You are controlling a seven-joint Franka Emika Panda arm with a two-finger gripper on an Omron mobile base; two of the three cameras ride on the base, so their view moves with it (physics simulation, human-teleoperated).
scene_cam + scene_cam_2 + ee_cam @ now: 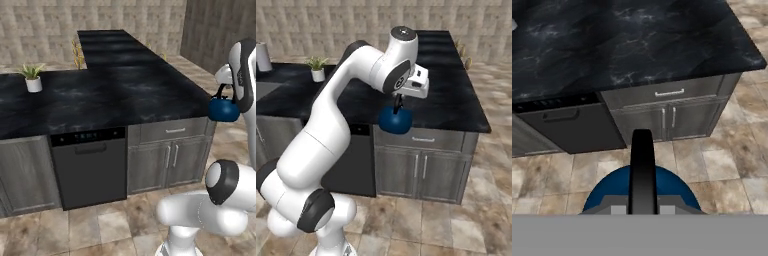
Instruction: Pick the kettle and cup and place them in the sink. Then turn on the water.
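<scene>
Hanging from the two-finger gripper [399, 101] by its black arched handle, the small round dark-blue kettle [395, 120] is in the air in front of the black marble counter [100, 95], off its front edge and above the grey cabinet doors [668, 120] and the tiled floor. The jaws are nearly closed, pinched on the handle, and the round body swings free below them. In the hand view the handle runs straight up the middle with the blue body spreading beneath it, the dark dishwasher front [90, 165] lying off to one side under the counter. A small white pot with a green plant [33, 79] stands far along the counter from the kettle. A grey recess at the far left of the counter in the right base view is probably the sink [265, 90], well apart from the kettle. The main risk seems to be the thin grip: a quick swing toward the basin could let the kettle pivot or slip off the handle and drop to the floor, or clip the counter edge if carried too low.
</scene>
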